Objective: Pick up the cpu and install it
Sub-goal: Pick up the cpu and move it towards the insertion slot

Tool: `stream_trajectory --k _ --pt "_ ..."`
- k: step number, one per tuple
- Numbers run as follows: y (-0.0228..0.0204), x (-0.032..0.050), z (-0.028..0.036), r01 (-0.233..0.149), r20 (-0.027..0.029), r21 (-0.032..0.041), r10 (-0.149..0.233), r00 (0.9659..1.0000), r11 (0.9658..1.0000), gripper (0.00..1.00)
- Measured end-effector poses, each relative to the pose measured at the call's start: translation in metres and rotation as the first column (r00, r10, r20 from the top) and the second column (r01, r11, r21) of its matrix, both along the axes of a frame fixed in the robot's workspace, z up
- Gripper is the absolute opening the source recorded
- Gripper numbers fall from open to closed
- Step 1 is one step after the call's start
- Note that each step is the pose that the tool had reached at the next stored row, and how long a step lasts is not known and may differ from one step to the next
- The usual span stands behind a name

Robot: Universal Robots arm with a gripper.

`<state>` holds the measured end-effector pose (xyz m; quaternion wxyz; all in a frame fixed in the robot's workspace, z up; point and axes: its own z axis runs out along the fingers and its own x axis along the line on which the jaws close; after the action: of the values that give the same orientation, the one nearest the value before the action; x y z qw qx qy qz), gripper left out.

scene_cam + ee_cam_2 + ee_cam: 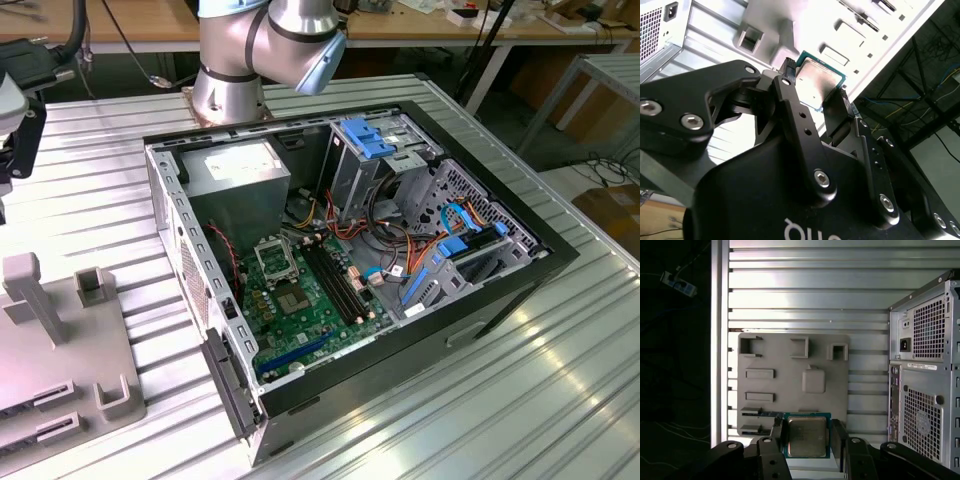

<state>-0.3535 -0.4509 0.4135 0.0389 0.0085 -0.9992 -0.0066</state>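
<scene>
CPU (pixel 806 437): where was it?
— Pinched by two opposite edges between the gripper's (pixel 808 429) fingers, held over the grey fixture tray (pixel 790 365) beside the computer case (pixel 925 390).
— Why the edges?
— I judged that kept its underside and metal lid untouched. The motherboard socket (pixel 272 260) looked empty, though too small to be sure.

Square silver-topped, green-edged cpu (pixel 806 436) clamped in the pincer (pixel 807 434).
</scene>
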Motion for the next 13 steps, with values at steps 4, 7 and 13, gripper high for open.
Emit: stream_trajectory --k 4,7,13 --pt "-0.0001 0.0018 0.0000 0.000 0.0000 0.0000 0.000 1.0000 1.0000 0.47" --pt "-0.0005 0.0027 0.0001 0.000 -0.0001 -0.0001 0.000 1.0000 1.0000 0.47" --pt "-0.0038 0.0048 -0.0002 0.000 0.0000 0.0020 0.000 1.0000 1.0000 0.47"
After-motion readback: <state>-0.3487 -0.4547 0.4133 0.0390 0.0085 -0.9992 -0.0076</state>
